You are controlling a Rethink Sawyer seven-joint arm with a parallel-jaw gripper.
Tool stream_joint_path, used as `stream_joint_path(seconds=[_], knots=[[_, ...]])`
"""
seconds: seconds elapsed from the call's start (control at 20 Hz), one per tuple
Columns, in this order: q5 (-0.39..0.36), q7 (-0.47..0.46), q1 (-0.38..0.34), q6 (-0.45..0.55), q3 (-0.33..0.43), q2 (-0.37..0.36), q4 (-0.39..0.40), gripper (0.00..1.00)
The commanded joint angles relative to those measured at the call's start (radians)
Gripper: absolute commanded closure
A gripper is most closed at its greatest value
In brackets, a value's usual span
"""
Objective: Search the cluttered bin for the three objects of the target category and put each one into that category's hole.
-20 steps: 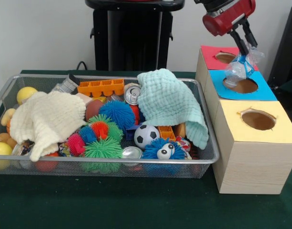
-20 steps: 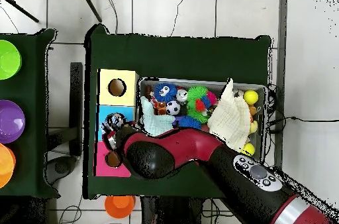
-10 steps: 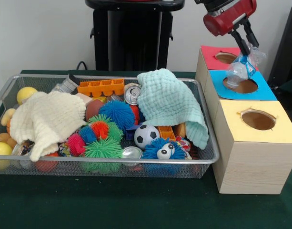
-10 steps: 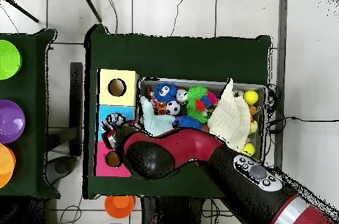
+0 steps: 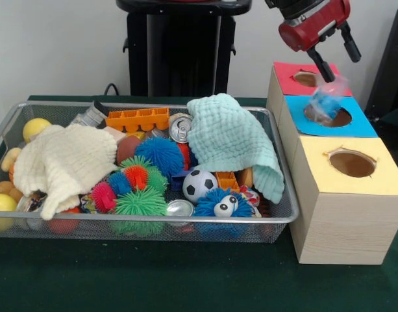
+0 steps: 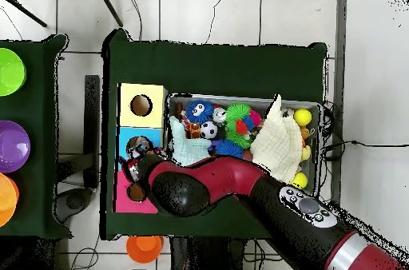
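Fingers (image 5: pixel 335 54) spread — empty, crumpled plastic bottle (image 5: pixel 325 103) blurred over blue hole (image 5: pixel 328 117)

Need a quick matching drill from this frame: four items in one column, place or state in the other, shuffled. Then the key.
Items
1. crumpled plastic bottle
2. gripper
3. soccer ball
4. mint cloth

States
A. open, above the boxes
B. dropping into the blue box's hole
C. draped over the bin's right end
D. lying among the toys near the bin's front

Pairs: 1-B, 2-A, 3-D, 4-C
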Motion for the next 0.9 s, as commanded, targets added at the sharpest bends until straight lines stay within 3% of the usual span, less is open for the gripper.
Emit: stream_joint_path(seconds=[0.05,0.55,0.75,0.9], knots=[[-0.025,0.097,-0.006,-0.003,-0.023,0.050,0.015,0.00],[-0.018,0.074,-0.004,0.051,-0.030,0.039,0.006,0.00],[-0.015,0.063,0.014,0.136,-0.094,-0.093,0.000,0.00],[-0.048,0.031,0.065,0.254,-0.200,-0.238,-0.027,0.00]])
